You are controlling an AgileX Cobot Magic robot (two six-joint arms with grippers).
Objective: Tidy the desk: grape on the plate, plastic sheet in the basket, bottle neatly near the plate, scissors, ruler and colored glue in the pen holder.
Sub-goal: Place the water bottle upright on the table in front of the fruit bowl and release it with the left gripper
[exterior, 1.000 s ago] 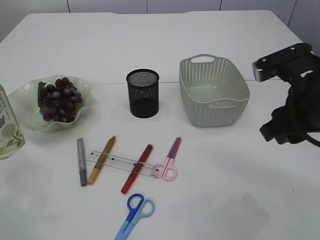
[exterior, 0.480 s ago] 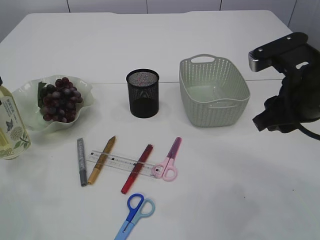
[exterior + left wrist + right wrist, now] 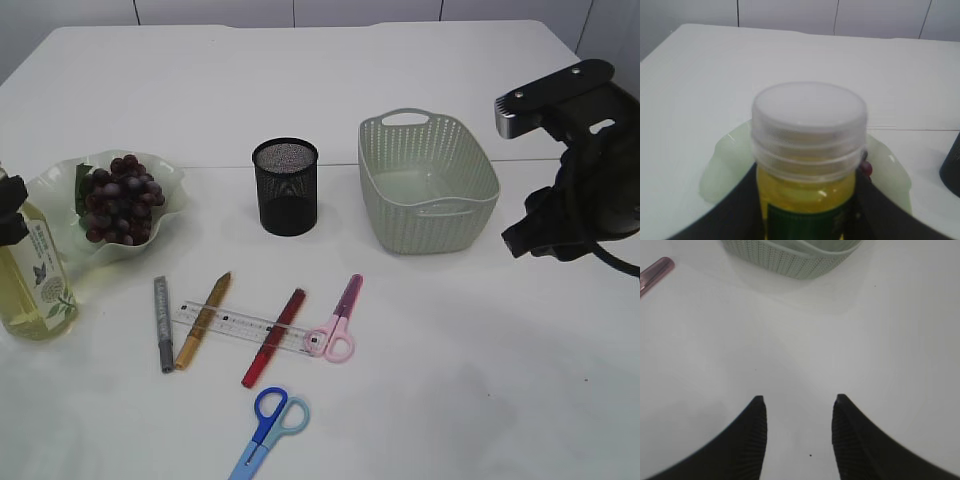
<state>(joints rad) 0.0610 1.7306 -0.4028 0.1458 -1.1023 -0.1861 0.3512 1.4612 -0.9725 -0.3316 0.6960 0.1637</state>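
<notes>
Half of your left gripper [image 3: 807, 200] is cut off; its jaws clamp the bottle [image 3: 30, 275], standing upright on the counter [image 3: 450, 380] beside the plate [image 3: 165, 215] of grapes [image 3: 118, 198]. Your right gripper [image 3: 799, 432] hovers above bare counter near the basket [image 3: 428, 185], jaws parted, holding nothing.

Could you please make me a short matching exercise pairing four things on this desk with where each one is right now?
Things:
1. grapes
2. bottle
3. pen holder
4. ruler

Places:
A. held between the left gripper's fingers
B. lying across the glue sticks
C. on the plate
D. standing left of the basket

Pairs: 1-C, 2-A, 3-D, 4-B
</notes>
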